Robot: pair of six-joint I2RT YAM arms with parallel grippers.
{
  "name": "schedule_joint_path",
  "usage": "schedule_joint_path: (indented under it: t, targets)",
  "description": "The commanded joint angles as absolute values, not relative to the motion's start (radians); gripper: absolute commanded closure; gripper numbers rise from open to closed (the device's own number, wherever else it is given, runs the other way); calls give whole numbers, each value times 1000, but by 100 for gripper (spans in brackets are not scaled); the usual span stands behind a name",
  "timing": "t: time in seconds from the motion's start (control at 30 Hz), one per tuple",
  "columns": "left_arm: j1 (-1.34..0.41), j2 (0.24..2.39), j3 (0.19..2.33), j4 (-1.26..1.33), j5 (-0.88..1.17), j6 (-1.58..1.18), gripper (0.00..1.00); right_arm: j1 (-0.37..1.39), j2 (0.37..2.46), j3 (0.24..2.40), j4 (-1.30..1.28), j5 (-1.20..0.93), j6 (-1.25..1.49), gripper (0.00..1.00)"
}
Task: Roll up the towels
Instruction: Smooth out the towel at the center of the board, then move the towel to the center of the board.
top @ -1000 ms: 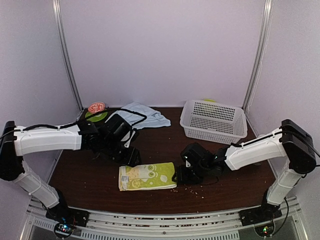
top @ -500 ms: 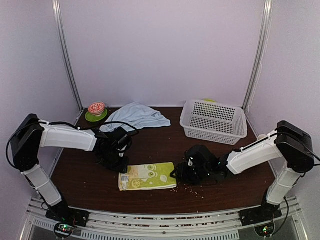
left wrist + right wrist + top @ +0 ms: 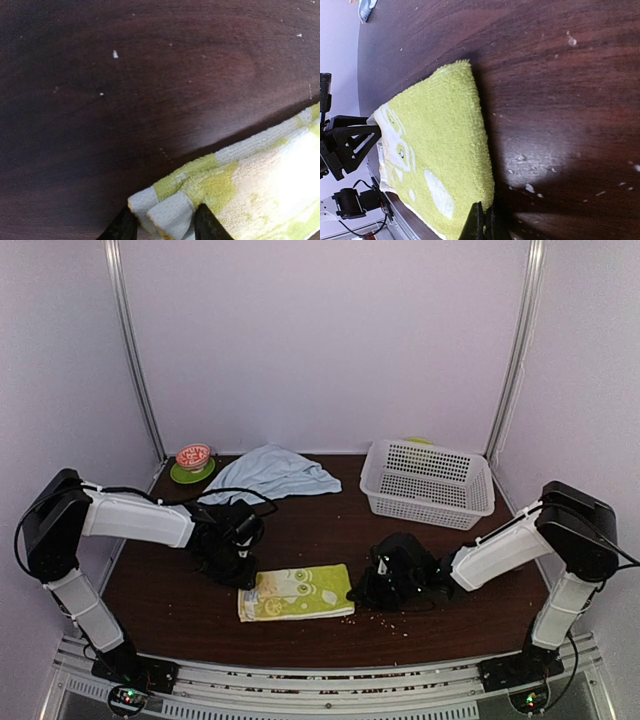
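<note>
The dark wooden table (image 3: pixel 330 530) carries two towels, one white perforated basket (image 3: pixel 425 508) at the far right, and one small red bowl (image 3: pixel 192 455) on one green saucer (image 3: pixel 188 474) at the far left. The pale-blue towel (image 3: pixel 270 472) lies rumpled at the back, untouched. The lime-green towel (image 3: pixel 295 592) lies flat near the front edge, between the two arms. Both are light, limp terry, so I judge they will sag and fold, not slide as a sheet. They are best taken at two corners of one short edge and turned over evenly. The left gripper (image 3: pixel 164 222) has its fingers on either side of the green towel's far-left corner; the cloth is bunched between them and touches both, but the jaws are open and not pinching it. The right gripper (image 3: pixel 481 222) sits at that towel's right edge with its jaws together; whether any cloth is caught there cannot be told.
</note>
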State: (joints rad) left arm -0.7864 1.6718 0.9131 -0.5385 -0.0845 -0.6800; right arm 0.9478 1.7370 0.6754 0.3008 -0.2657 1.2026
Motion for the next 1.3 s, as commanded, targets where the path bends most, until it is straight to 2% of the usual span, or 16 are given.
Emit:
schedule_joint_path:
  t: [0.0, 0.17, 0.33, 0.6, 0.67, 0.77, 0.83, 0.97, 1.03, 1.1, 1.27]
  targets:
    - [-839, 1673, 893, -524, -57, -702, 59, 920, 1654, 644, 107, -219, 1088, 100]
    - [-884, 1610, 912, -546, -46, -733, 49, 870, 1511, 628, -167, -149, 910, 100]
    - [-904, 1551, 938, -546, -12, -741, 44, 822, 1380, 643, -448, -64, 746, 100]
    - [-975, 1567, 1092, -544, 18, -687, 41, 813, 1343, 615, -463, -60, 738, 100]
    - [-989, 1583, 1128, -545, 13, -680, 41, 813, 1324, 617, -453, -57, 752, 94]
    - [-1002, 1603, 1177, -544, 9, -669, 41, 814, 1273, 628, -465, -38, 760, 74]
    - [-1008, 1616, 1199, -543, 9, -661, 42, 813, 1226, 639, -484, -17, 756, 66]
    - [-1021, 1647, 1237, -536, 15, -653, 43, 813, 1063, 614, -453, 64, 756, 58]
    - [-1031, 1672, 1254, -520, 29, -650, 43, 811, 954, 521, -371, 103, 793, 51]
    - [-1038, 1702, 1277, -519, 37, -645, 45, 781, 875, 442, -277, 57, 817, 44]
    - [-1039, 1782, 1307, -544, 20, -625, 48, 733, 971, 399, -247, -66, 838, 41]
